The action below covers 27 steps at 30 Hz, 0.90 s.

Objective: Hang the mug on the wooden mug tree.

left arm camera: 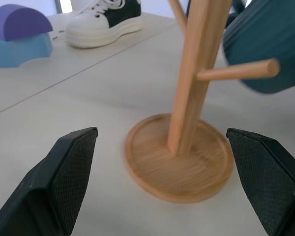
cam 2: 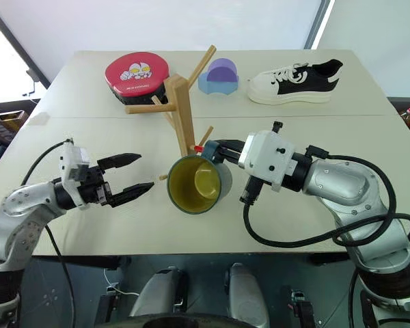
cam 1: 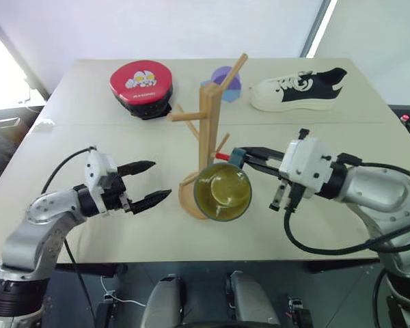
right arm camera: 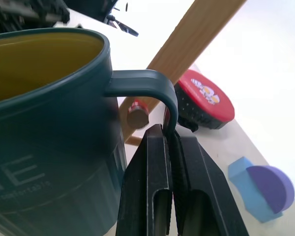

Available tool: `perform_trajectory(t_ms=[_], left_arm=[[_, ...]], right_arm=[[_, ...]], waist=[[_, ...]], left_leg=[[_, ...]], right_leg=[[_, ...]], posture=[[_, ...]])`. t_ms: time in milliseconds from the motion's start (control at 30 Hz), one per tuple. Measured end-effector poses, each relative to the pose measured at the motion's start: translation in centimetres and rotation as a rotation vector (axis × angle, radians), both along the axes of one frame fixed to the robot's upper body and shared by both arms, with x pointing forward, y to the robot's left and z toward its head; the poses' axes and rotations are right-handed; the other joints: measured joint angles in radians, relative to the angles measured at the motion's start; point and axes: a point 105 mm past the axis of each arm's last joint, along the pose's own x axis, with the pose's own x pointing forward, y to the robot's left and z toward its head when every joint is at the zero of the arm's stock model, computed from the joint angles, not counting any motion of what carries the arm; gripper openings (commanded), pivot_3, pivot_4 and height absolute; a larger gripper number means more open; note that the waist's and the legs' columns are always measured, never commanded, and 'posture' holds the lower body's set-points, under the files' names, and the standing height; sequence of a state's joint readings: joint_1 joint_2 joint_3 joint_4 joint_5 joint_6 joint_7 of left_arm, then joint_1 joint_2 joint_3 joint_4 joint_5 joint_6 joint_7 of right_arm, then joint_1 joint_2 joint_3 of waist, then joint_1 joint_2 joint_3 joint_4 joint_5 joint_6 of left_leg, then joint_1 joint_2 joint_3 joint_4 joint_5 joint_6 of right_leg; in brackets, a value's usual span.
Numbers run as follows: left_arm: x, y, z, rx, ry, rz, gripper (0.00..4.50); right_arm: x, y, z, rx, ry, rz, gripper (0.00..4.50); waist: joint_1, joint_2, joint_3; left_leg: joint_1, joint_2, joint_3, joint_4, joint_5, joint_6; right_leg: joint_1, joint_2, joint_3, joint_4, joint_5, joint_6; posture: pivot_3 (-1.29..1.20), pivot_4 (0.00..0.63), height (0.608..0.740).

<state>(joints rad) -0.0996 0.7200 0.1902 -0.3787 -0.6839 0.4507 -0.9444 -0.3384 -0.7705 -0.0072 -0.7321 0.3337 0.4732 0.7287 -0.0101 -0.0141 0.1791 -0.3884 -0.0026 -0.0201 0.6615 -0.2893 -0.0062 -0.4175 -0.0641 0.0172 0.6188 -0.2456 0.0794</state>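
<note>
item: the mug (cam 2: 198, 184), dark teal outside, yellow-green inside. held off the surface (cam 1: 109, 232), tipped on its side so the open mouth faces near. it hangs just in front of the wooden mug tree (cam 1: 210, 130), covering the near part of the tree's round base. its handle (right arm camera: 152, 88) points right and far, and the tree's red-tipped peg (right arm camera: 137, 112) sits just beside the handle loop; whether they touch, i cannot tell.

item: my right fingers (right arm camera: 171, 147), black, pinched together on the handle's lower stretch, carrying the mug. my right arm reaches in from the right, level, pointing left.

item: the wooden mug tree, light wood, upright near the middle of the surface. square post on a disc base (left arm camera: 179, 162), plain pegs angling off left, right and far.

item: my left fingers (cam 1: 147, 183), spread wide with nothing between them, off the surface, left of the tree and the mug, apart from both, pointing right toward the base.

item: red round pad with a cartoon face (cam 1: 142, 85), on a black underside, far left of the tree.

item: blue block with a purple half-round piece on top (cam 2: 220, 76), far side, behind the tree.

item: black and white sneaker (cam 1: 301, 90), far right, lying on its sole, toe pointing left.

item: the surface, pale and matt, with a seam line running left to right just beyond the tree.
</note>
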Motion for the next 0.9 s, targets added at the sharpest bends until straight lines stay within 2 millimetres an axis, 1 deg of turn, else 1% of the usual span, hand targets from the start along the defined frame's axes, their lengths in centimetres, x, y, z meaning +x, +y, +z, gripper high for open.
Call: perform_trajectory(t_ms=[133,233,567,667,767,900], left_arm=[[-0.9,-0.9,2.1,-0.021,-0.015,-0.073,4.50],[-1.5,-1.6,2.8,-0.025,-0.013,-0.121,4.50],[-1.7,-2.0,3.5,-0.046,0.000,-0.144,4.50],[-1.7,-2.0,3.5,-0.047,0.003,-0.144,4.50],[-1.7,-2.0,3.5,-0.049,0.003,-0.143,4.50],[-1.7,-2.0,3.5,-0.051,0.003,-0.143,4.50]], right_arm=[[0.2,0.1,-0.1,-0.006,0.001,-0.001,0.03],[0.3,0.2,-0.1,-0.011,0.001,0.002,0.03],[0.7,0.3,-0.3,-0.002,0.032,0.001,0.03],[0.7,0.3,-0.4,0.004,0.050,0.003,0.88],[0.8,0.2,-0.5,0.004,0.055,-0.003,2.29],[0.9,0.2,-0.1,-0.006,0.031,-0.011,2.29]], waist=[[0.000,0.000,0.000],[0.000,0.000,0.000],[0.000,0.000,0.000],[0.000,0.000,0.000],[0.000,0.000,0.000],[0.000,0.000,0.000]], left_leg=[[-0.002,0.000,0.000,0.000,0.000,0.000],[-0.002,-0.001,0.000,0.000,0.000,0.000],[-0.002,-0.001,0.000,0.001,0.000,0.000],[-0.002,-0.001,0.000,0.001,0.000,0.000],[-0.002,-0.001,0.000,0.002,0.000,0.000],[-0.002,-0.001,0.000,0.002,0.000,0.000]], right_leg=[[-0.002,0.000,0.000,0.000,0.000,0.000],[-0.002,0.000,-0.001,0.000,0.000,0.000],[-0.002,0.002,-0.001,0.001,0.000,0.000],[-0.001,0.002,-0.001,0.001,0.001,0.002],[-0.001,0.002,-0.001,0.001,0.001,0.002],[-0.001,0.003,-0.002,0.001,0.001,0.002]], posture=[[0.00,0.150,0.735],[0.00,0.150,0.735],[0.00,0.150,0.735],[0.00,0.150,0.735],[0.00,0.150,0.735],[0.00,0.150,0.735]])
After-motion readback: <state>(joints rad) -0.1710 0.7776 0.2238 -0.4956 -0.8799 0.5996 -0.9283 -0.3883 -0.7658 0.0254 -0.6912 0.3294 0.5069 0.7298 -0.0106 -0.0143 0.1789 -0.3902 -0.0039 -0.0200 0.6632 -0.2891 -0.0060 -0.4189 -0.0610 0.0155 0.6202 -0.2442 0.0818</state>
